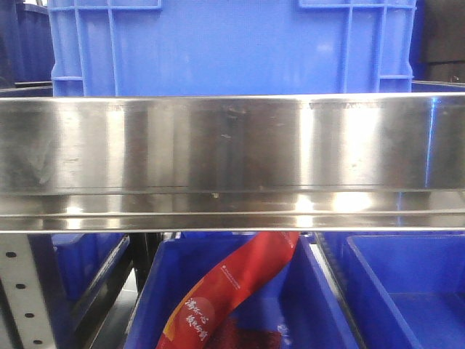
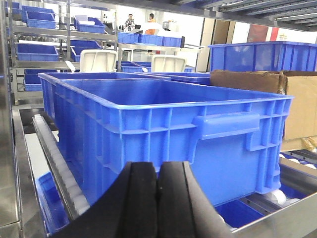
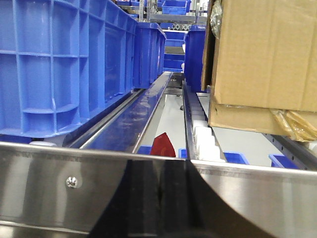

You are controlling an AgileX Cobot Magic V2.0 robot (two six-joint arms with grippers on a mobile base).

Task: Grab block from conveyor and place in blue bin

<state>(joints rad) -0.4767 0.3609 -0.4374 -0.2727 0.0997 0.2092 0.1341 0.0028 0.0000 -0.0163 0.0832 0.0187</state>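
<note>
Here, a ribbed, handled blue bin sits open-topped.

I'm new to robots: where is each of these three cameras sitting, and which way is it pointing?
Front: faces the steel rail head-on, blue bin above, red packet below; no robot parts show.
Left wrist: behind the shut left fingers, facing the blue bin's side and a cardboard box.
Right wrist: behind the dark right fingers, looking along the roller lane.
Both wrist views share bin and box.
</note>
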